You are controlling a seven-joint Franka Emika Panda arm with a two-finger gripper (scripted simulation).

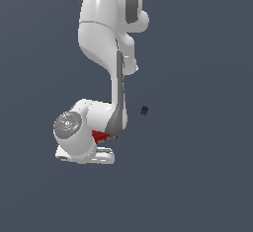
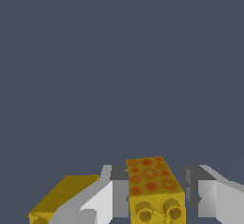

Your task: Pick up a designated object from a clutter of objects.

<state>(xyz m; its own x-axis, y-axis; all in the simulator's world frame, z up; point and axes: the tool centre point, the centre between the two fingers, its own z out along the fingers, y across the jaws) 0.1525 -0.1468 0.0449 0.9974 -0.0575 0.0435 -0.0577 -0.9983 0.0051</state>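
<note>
In the exterior view, the Panda arm [image 1: 106, 53] is seen folded low over the grey worktop [image 1: 197, 176], its wrist and hand hiding most of what lies beneath. A sliver of the red cracker box [image 1: 101, 136] is visible under the forearm, and a tiny dark purple cube [image 1: 144, 110] lies apart from it, toward the exterior view's right. Neither yellow cube nor the claw's fingertips can be made out in this view, and the hammer is not seen.

In the wrist view, the claw [image 2: 157, 199] is shown part-open — its two fingers stand on either side of a yellow-orange cube [image 2: 151, 187] with red-spotted upper face and ringed front face. A gap is visible between the cube and the farther finger [image 2: 209, 194]; whether the nearer finger touches it cannot be told. The cube is not judged to be gripped yet. A second yellow cube [image 2: 64, 197] lies just beside the outer side of the nearer finger.

Two risks are judged from here. If the fingers are closed off-centre, the bracketed cube may be pushed sideways or twisted out — it is small and light-looking. The neighbouring cube may also be nudged or wedged by the finger beside it, and which of the two look-alikes is the designated one cannot be confirmed from these views.
</note>
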